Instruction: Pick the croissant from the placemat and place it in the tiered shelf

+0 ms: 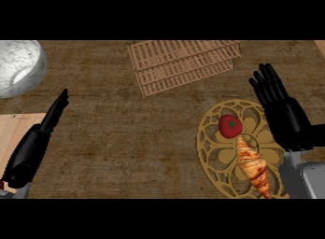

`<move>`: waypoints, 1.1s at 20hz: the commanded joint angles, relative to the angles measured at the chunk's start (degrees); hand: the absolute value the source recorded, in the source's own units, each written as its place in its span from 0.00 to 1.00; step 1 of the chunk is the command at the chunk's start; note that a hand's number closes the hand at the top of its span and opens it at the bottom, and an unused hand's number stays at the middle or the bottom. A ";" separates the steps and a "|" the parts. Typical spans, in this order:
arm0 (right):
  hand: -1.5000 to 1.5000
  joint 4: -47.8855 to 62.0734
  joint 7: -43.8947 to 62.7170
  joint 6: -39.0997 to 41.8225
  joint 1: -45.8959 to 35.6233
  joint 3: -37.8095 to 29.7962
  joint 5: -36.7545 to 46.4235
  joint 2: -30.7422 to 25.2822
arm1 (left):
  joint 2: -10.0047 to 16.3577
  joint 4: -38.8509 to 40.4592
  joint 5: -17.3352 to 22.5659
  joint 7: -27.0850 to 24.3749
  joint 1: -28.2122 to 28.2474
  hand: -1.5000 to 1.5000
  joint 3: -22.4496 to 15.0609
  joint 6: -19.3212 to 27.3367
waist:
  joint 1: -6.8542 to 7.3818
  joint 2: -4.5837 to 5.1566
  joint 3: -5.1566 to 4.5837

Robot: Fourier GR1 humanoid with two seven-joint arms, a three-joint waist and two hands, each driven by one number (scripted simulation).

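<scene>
Task not yet begun: the croissant [253, 165] lies untouched on the placemat [217, 140] at four o'clock, just below a tomato [230, 125]. The right hand [282, 107], at three o'clock, has straight fingers and holds nothing. The tiered shelf [182, 65] sits at twelve. The left hand [34, 144] rests at eight, fingers straight.

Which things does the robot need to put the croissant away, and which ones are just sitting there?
Needed:
croissant, lying on the placemat
tiered shelf, further back on the counter
right hand, open by the placemat

Just sitting there:
tomato, also on the placemat
bowl
wooden board
left hand, open at the left
</scene>
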 commanded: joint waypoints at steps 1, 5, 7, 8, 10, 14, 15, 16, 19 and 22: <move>1.00 -1.31 1.15 1.12 -1.57 -1.17 2.68 -4.68 | -3.14 3.80 0.72 3.12 0.09 0.50 0.26 0.97 | -1.29 -0.97 -1.37; 1.00 -7.43 -4.74 1.48 0.19 -3.95 16.34 -19.52 | -7.23 7.77 11.60 10.97 5.43 0.50 4.61 2.40 | -3.43 -1.47 -1.79; 1.00 -2.34 0.13 -1.71 3.05 -7.26 27.54 -30.20 | -7.75 8.87 12.09 10.92 7.50 0.50 3.93 2.13 | -6.33 -0.49 -3.55; 1.00 -1.33 1.24 -2.87 4.62 -8.16 29.06 -31.17 | -9.69 9.74 14.73 12.45 8.43 0.50 4.44 2.16 | -5.42 -0.55 -2.36; 1.00 -2.11 1.15 -3.68 9.85 -10.39 26.26 -29.05 | -9.54 11.44 18.67 14.88 7.86 0.50 6.51 -0.42 | -4.55 -1.15 -1.50; 0.00 -5.15 -7.28 1.65 16.95 -11.59 24.72 -29.46 | -10.10 16.56 20.32 15.02 4.34 0.50 8.82 -4.46 | -2.23 -1.11 -1.37; 0.00 -9.41 -7.44 4.73 20.23 -12.57 23.16 -31.76 | -11.44 16.82 19.46 16.09 3.08 0.50 7.82 -3.03 | -2.91 -1.24 -1.39; 0.00 -12.94 -8.05 5.87 23.82 -13.82 22.01 -31.70 | -10.42 16.25 19.28 17.07 2.73 0.50 8.65 -3.04 | -2.90 -1.32 -1.38; 0.00 -18.76 -5.88 12.89 27.09 -14.29 20.35 -36.25 | -11.55 17.30 18.48 15.42 3.46 0.50 8.10 -3.16 | -3.07 -1.40 -1.43; 0.00 -25.64 0.87 13.90 28.53 -12.29 22.42 -34.71 | -12.36 18.11 18.25 15.07 3.00 0.50 8.51 -4.38 | -2.11 -1.23 -1.41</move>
